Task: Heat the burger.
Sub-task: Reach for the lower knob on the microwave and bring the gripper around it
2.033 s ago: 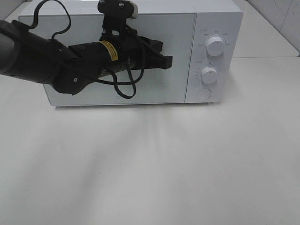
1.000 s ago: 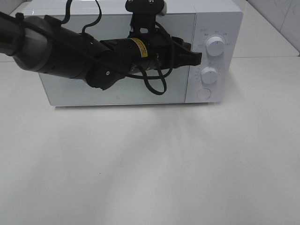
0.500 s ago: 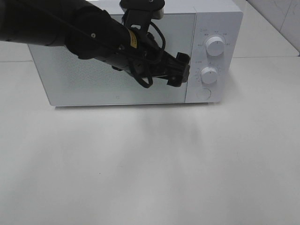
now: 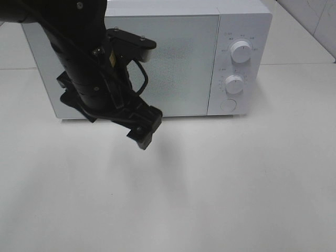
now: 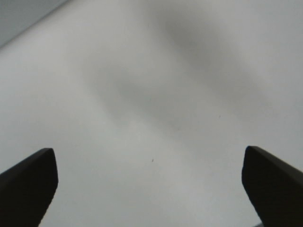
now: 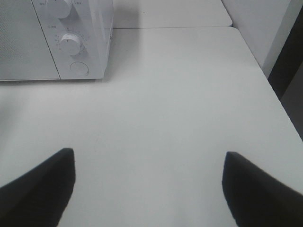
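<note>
Your left gripper [image 4: 143, 135] hangs over the worktop [image 4: 241, 184] just in front of the microwave [image 4: 184, 58], jaws spread and empty. The microwave door is shut and the burger shows in no view, so it is probably inside. Your right gripper [image 6: 149, 189], likewise spread and empty, faces the worktop to the right of the lower dial [image 4: 234, 84], which probably needs setting next.

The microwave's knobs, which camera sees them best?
The exterior high view: upper knob and lower knob both show whole. The right wrist view cuts off the upper knob; the left wrist view shows none, just table.
</note>
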Available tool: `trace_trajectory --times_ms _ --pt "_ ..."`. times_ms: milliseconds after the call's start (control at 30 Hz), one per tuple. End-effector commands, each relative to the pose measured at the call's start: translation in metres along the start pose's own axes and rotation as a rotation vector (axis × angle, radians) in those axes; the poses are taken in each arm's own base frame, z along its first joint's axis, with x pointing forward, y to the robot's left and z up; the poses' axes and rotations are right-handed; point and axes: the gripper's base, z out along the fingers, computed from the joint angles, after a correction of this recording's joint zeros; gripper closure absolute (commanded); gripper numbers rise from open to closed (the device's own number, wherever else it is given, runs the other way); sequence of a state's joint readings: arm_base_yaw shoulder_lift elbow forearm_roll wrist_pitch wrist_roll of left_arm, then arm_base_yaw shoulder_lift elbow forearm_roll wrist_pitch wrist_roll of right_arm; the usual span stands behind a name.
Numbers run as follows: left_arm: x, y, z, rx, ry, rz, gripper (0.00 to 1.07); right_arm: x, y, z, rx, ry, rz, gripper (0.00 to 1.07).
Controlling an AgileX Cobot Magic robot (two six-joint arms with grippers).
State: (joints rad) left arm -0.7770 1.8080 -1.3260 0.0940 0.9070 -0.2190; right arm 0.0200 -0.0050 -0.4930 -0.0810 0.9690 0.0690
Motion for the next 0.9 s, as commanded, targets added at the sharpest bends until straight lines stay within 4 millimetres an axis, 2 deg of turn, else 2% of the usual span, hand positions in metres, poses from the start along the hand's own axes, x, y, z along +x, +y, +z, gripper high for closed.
trace_trajectory --times_ms 33,267,367,400,467,500,533,567,600,633,700,733,800,833,867,900 --pt "0.013 0.001 -0.008 -0.023 0.139 0.000 0.08 0.002 0.000 -0.003 0.008 -0.036 -0.002 0.32" --pt "0.020 0.008 -0.013 -0.033 0.207 0.009 0.09 0.002 0.000 -0.003 0.008 -0.036 -0.002 0.32" --pt "0.022 0.020 -0.017 -0.022 0.234 -0.033 0.09 0.002 0.000 -0.003 0.008 -0.036 -0.002 0.32" --pt "0.024 0.032 -0.019 -0.010 0.245 -0.062 0.09 0.002 0.000 -0.003 0.008 -0.036 -0.002 0.32" --pt "0.026 0.040 -0.020 -0.002 0.246 -0.079 0.09 0.002 0.000 -0.003 0.008 -0.036 -0.002 0.32" --pt "0.031 0.054 -0.021 0.019 0.252 -0.123 0.09 0.002 0.000 -0.003 0.008 -0.036 -0.002 0.32" --pt "0.031 0.054 -0.021 0.019 0.252 -0.123 0.09 0.002 0.000 -0.003 0.008 -0.036 -0.002 0.32" --pt "0.037 0.072 -0.025 0.038 0.249 -0.179 0.09 0.002 0.000 -0.003 0.008 -0.036 -0.002 0.32" --pt "0.041 0.081 -0.027 0.051 0.250 -0.207 0.09 0.002 0.000 -0.003 0.008 -0.036 -0.002 0.32" --pt "0.041 0.081 -0.027 0.051 0.250 -0.207 0.09 0.002 0.000 -0.003 0.008 -0.036 -0.002 0.32" --pt "0.055 0.106 -0.031 0.083 0.237 -0.292 0.09 0.002 0.000 -0.003 0.008 -0.036 -0.002 0.32" --pt "0.055 0.106 -0.031 0.083 0.237 -0.292 0.09 0.002 0.000 -0.003 0.008 -0.036 -0.002 0.32" --pt "0.070 0.129 -0.037 0.106 0.211 -0.378 0.09 0.002 0.000 -0.003 0.008 -0.036 -0.002 0.32" --pt "0.070 0.129 -0.037 0.106 0.211 -0.378 0.09 0.002 0.000 -0.003 0.008 -0.036 -0.002 0.32" --pt "0.083 0.143 -0.040 0.109 0.198 -0.433 0.09 0.002 0.000 -0.003 0.008 -0.036 -0.002 0.32" --pt "0.083 0.143 -0.040 0.109 0.198 -0.433 0.09 0.002 0.000 -0.003 0.008 -0.036 -0.002 0.32"
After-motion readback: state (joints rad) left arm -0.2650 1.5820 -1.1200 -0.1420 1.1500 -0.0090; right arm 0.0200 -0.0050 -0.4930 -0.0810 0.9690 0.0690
